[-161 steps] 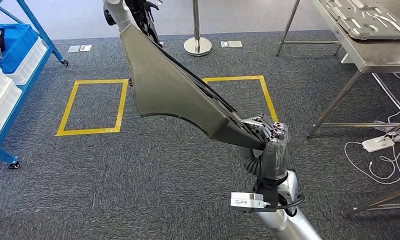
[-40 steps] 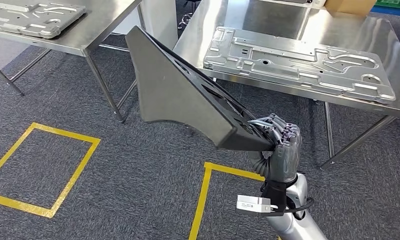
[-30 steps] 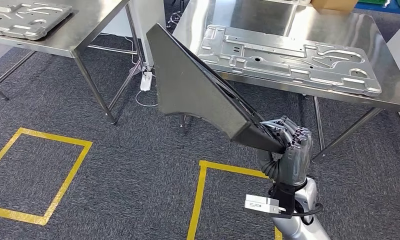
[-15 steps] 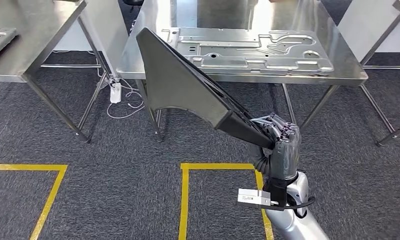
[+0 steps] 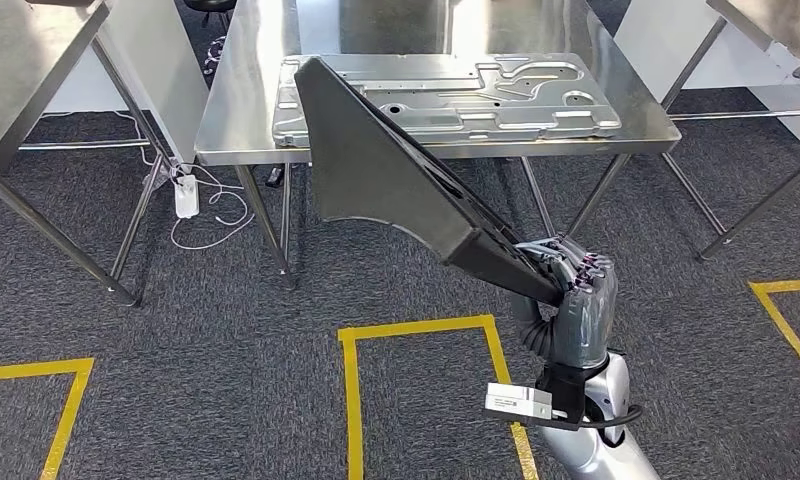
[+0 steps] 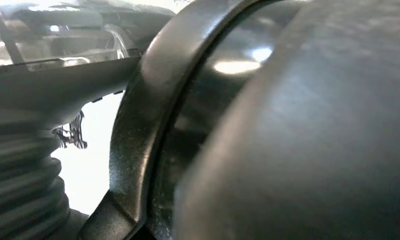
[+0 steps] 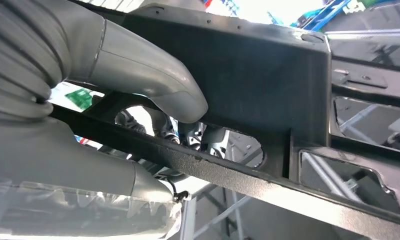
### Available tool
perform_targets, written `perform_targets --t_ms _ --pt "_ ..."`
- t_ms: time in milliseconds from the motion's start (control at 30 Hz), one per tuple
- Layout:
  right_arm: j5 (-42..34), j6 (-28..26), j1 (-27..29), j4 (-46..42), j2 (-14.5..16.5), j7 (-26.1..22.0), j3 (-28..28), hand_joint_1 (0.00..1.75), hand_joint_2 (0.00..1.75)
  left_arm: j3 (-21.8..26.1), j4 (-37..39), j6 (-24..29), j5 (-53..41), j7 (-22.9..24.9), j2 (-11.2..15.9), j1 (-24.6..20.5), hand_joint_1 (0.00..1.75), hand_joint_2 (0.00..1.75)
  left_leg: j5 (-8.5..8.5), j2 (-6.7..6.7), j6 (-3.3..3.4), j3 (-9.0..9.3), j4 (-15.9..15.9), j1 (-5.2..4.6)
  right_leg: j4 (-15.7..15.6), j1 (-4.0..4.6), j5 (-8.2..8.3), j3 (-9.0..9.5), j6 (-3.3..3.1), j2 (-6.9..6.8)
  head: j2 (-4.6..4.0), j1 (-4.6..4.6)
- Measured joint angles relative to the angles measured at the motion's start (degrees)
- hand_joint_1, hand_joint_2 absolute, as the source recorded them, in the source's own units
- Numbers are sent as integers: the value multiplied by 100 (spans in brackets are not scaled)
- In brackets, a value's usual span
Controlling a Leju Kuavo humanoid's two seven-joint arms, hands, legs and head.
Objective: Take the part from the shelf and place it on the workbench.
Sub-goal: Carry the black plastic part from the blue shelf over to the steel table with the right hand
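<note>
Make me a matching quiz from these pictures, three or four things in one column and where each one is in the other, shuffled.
Things:
1. black panel
2. metal plate
3. white power strip
4. yellow tape

Places:
A. on the carpet, marking squares
B. flat on the steel table
C. on the floor by the table leg
D. gripped by the right hand

Pairs: 1-D, 2-B, 3-C, 4-A

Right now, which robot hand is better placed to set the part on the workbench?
The right robot hand: it grips the large dark plastic panel at its lower corner, with the steel workbench straight ahead. The left one does not hold it.
</note>
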Motion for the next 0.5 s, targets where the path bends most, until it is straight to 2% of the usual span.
perform_targets --t_ms 33,100,133,167,233,300,367,400,433,467,500 --pt "0 0 0 1 0 0 0 175 175 0 0 0 -1 1 -1 1 0 175 -21 56 -18 27 0 3 -376 2 211 187 -3 -64 0 22" --pt "1 -1 -11 1 1 -2 1 175 175 2 1 -5 1 -10 -2 7 0 175 -67 149 -75 76 -2 -23 -1057 42 450 528 -8 -252 0 57" --pt "2 -2 -14 1 1 -3 1 175 175 5 2 -15 2 -26 -1 11 0 175 -84 187 -103 98 -12 -44 -1226 62 476 609 -15 -311 0 51" --pt "3 -2 -13 1 -2 -4 -4 175 175 9 2 -27 3 -46 1 13 0 175 -93 224 -127 121 -32 -68 -1267 80 447 623 -25 -317 0 38" --pt "8 -2 -1 -2 -10 -3 -22 175 175 17 2 -46 4 -76 3 11 0 175 -114 249 -175 186 -71 -79 -1286 52 450 636 -76 -220 0 -8" --pt "16 1 -8 -6 -14 -2 -37 175 175 21 1 -48 3 -95 5 2 0 175 -267 56 -214 130 137 -69 -1310 5 446 677 -151 -128 0 -68" --pt "23 8 -20 -9 -11 -2 -39 175 175 23 0 -48 2 -115 6 -5 0 175 -587 -176 -220 -185 796 -68 -1317 -10 432 707 -214 -37 0 -164" --pt "27 12 -18 -9 -10 -2 -39 175 175 25 0 -48 2 -122 6 -7 0 175 -727 -214 -220 -386 1181 -72 -1316 -3 427 715 -233 19 0 -205" --pt "30 14 -13 -8 -9 -2 -39 175 175 27 0 -48 2 -127 6 -9 0 175 -780 -228 -220 -537 1446 -75 -1315 3 422 724 -240 84 0 -232" --pt "32 15 -8 -8 -9 -2 -39 175 175 30 0 -48 2 -131 6 -14 0 175 -722 -232 -218 -598 1514 -74 -1313 6 416 736 -243 155 0 -251" --pt "33 15 -3 -8 -9 -2 -39 175 175 34 0 -48 1 -132 6 -20 0 175 -555 -244 -216 -553 1354 -68 -1311 5 409 754 -240 232 0 -268"
